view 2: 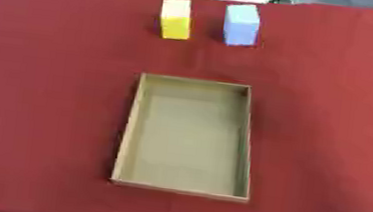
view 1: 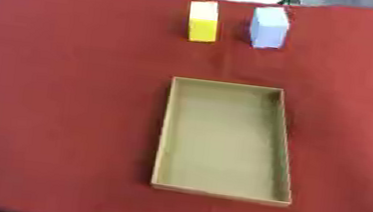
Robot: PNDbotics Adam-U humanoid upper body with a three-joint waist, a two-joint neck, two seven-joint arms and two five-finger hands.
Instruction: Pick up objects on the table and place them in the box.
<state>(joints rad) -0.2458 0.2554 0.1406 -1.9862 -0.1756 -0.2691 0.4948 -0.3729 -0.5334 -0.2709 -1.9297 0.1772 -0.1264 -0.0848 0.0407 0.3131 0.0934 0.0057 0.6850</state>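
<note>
Two blocks are standing upright near the far edge of the table point(view 1: 68, 89), which is wearing a red cloth: a yellow block point(view 1: 204, 21) on the left and a pale blue block point(view 1: 269, 27) just beside it on the right, apart from each other. Nearer, a shallow cardboard box point(view 1: 161, 140) is lying open and holding nothing. Neither hand is showing, so their state cannot be told.

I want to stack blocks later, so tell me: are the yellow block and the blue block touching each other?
Apart. In the left eye view a strip of red cloth shows plainly between the yellow block and the blue block.
</note>
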